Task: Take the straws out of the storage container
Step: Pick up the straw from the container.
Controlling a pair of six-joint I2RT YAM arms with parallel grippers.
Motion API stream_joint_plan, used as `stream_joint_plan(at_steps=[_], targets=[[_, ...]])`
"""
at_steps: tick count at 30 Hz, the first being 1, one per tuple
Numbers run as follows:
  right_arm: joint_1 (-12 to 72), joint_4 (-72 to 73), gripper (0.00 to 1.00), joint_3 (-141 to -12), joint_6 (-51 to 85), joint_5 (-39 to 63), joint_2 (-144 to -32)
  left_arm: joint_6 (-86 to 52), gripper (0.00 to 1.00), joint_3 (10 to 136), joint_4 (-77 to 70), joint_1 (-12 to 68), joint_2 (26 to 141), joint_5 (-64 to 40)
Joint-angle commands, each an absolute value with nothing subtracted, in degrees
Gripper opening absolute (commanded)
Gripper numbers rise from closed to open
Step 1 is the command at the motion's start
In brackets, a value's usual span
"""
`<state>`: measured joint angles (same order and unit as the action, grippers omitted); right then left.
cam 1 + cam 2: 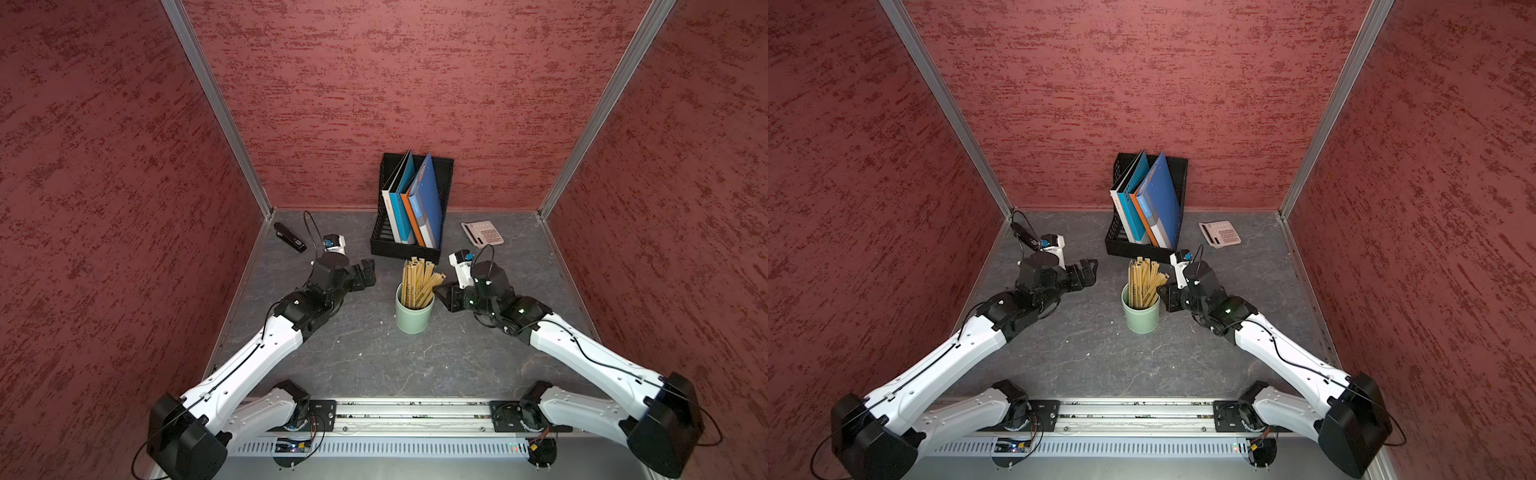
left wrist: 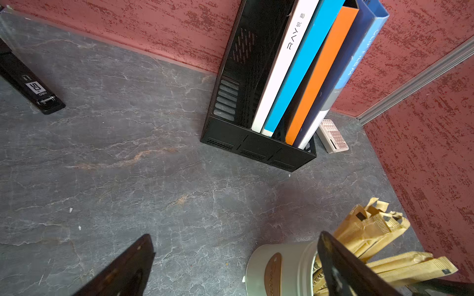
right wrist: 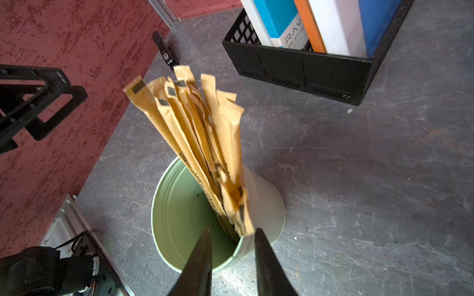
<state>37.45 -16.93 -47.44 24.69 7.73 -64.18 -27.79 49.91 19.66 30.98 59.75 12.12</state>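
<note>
The tan paper-wrapped straws (image 3: pixel 195 133) stand bunched in the pale mint-green cylindrical cup (image 3: pixel 174 212), leaning on its rim just ahead of the right claw (image 3: pixel 232 232), whose jaws stand narrowly apart, clamping nothing. Best to ease forward around a few, pinch gently and lift straight up. The left claw (image 2: pixel 234 237), spread wide, hangs beside the cup. Beyond, a white folder (image 2: pixel 293 38) reads "RAY"; the black stapler (image 2: pixel 33 87) reads "50" and "deli".
</note>
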Motion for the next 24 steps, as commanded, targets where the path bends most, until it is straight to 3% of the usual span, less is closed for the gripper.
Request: stream_joint_plan(at_steps=[1, 24], targets=[[37.79, -15.28, 0.26, -49.13, 23.64, 8.28, -64.63, -27.66, 1.0, 50.41, 19.42, 31.38, 59.48, 12.48], [37.79, -14.77, 0.15, -49.8, 22.77, 8.26, -67.12, -27.39, 1.0, 50.36, 19.66, 31.37, 59.48, 12.92]])
